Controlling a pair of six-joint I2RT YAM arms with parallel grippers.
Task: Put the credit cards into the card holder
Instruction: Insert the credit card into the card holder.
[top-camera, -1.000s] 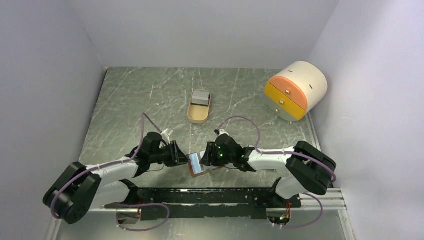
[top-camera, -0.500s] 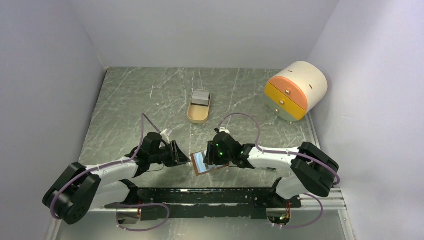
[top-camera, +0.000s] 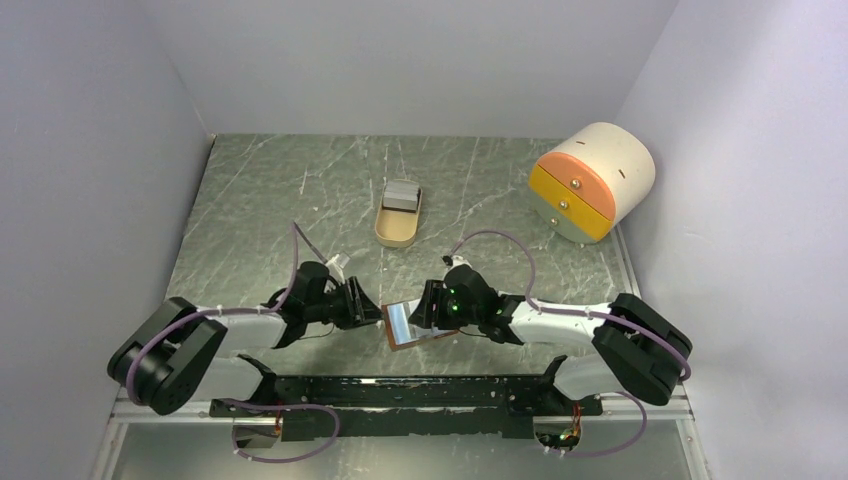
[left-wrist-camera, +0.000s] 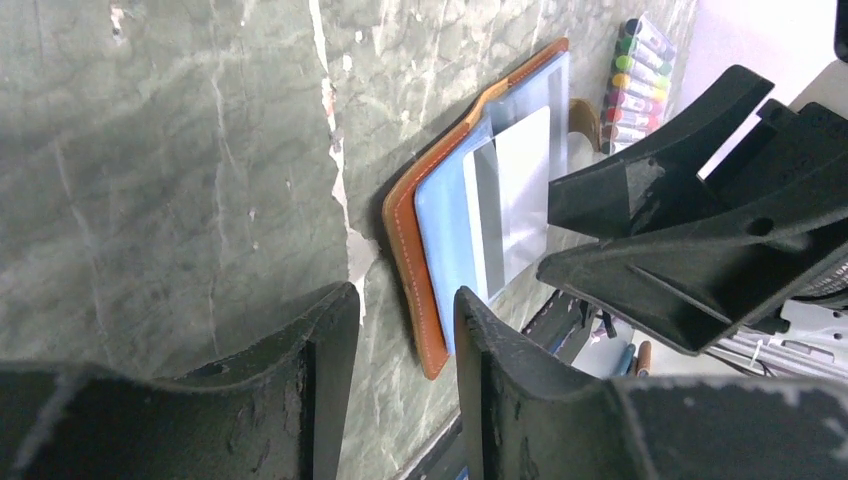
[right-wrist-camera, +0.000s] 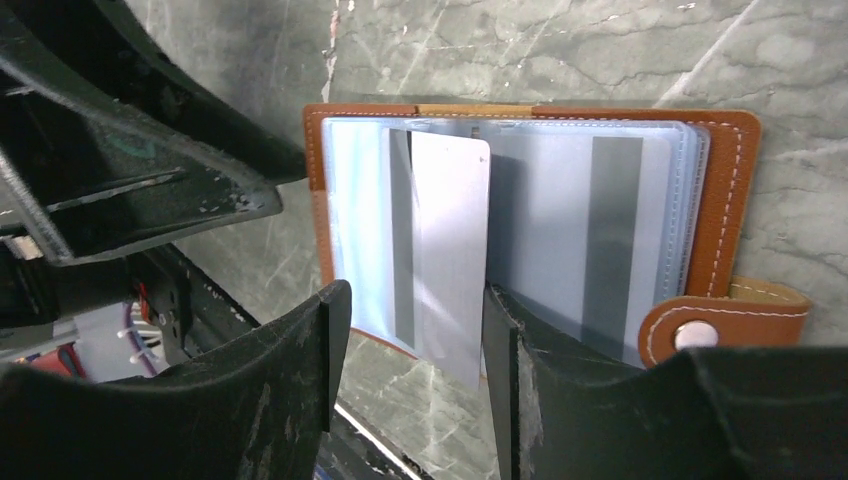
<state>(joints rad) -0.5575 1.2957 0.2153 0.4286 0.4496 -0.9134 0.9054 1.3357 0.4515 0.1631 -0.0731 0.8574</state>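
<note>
Marbled table: card holder open, white card protruding, not seated; left claw at nine o'clock, right claw at three, both apart.

Left gripper seen at bottom edge, fingers parted, nothing held between; table and card holder's brown corner seen through gap. Card holder laid open on green marbled table just beyond fingertips, brown stitched edge nearest. Light blue sleeve shown inside, grey-white credit card with dark stripe laid over it. Right gripper seen at right, over holder's far side. Coloured pens glimpsed top right.
</note>
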